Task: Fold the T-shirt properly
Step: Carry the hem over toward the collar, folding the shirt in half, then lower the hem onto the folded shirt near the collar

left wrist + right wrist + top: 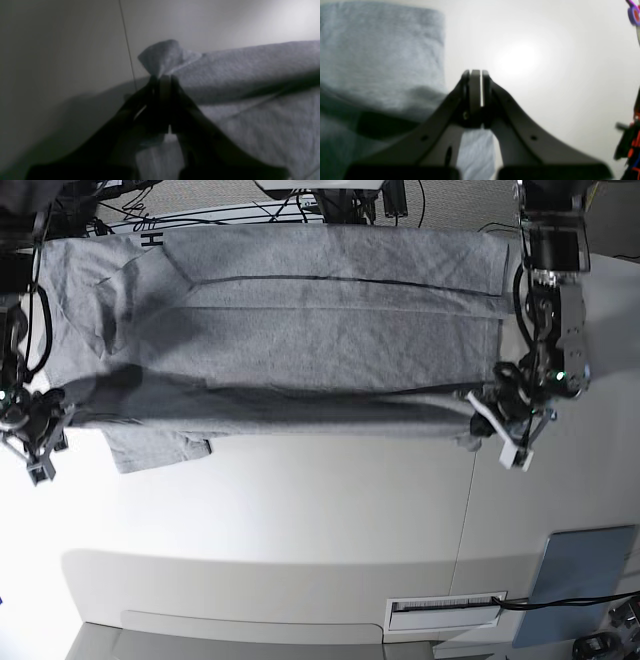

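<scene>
T-shirt point(300, 330), heather grey, lies spread across the far half of your white surface point(300, 520), stretched lengthwise from 9 o'clock to 3 o'clock in the base view, with a long fold line running along it and a sleeve hanging toward you at about 8 o'clock.

Nearest to you in the left wrist view, your left end effector point(162, 77) has its dark jaws pressed together on a small bunch of grey cloth; a puckered corner of the fabric point(162, 56) stands up just past the fingertips. From there the shirt runs off toward 3 o'clock as a thick rolled edge. To the 10 o'clock side you see bare surface with a thin seam line crossing it.

In the right wrist view, your right end effector point(476, 75) stands with its jaws drawn narrow, only a thin sliver of light between them and the shirt's edge caught at the tips. Grey cloth shows below, between the finger arms, and a folded edge of the shirt fills the frame from 7 to 11 o'clock. Bright bare surface lies beyond the tips.

In the base view your left end effector point(500, 420) sits at the shirt's near corner at 3 o'clock, and your right one point(38, 442) sits at 9 o'clock, right at the shirt's near edge. Farther back, black cables point(200, 210) run behind the shirt. A blue-grey panel point(575, 580) lies at 4 o'clock.
</scene>
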Robot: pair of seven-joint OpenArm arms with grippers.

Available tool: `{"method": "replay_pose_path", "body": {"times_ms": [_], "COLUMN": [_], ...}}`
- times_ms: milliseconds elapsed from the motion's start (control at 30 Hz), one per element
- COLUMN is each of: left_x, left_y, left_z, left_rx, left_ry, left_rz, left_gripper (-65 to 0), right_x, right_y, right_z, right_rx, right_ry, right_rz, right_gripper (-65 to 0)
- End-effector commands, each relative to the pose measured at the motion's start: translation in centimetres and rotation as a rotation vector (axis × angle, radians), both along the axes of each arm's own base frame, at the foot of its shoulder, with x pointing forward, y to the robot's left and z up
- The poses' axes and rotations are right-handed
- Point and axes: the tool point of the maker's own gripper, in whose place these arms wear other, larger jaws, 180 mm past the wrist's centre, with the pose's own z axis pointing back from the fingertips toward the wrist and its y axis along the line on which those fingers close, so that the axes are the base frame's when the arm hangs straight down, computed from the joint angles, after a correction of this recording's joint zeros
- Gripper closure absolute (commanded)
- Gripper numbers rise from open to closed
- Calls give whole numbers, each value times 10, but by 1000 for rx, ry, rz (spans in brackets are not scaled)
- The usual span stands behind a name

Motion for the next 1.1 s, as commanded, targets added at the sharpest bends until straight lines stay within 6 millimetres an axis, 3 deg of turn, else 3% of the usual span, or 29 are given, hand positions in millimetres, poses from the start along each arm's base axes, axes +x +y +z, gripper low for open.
{"method": "replay_pose_path", "body": {"times_ms": [0,233,533,867,1067], "left_x": [9,-29,-75,-120,-128], "left_y": [10,19,17,21,30], "left_z": [23,34,17,-15,-23], "left_rx": [-3,-83,-85,-49,19], "left_ry": [-69,-93,-15,107,141], "left_rz": [13,-4,-19,-16,-19], "left_gripper": [0,0,0,0,0], "right_x": [2,-51,-111,-152,-172], "right_y": [-11,-17,-19,-8,-5], "right_z": [25,27,15,-19,-38], "right_rx": [-35,-46,-64,-24,-30], "right_ry": [-54,-58,23,122,172], "right_rz": [-7,-38,-43,-61,-95], "right_gripper": [0,0,0,0,0]}}
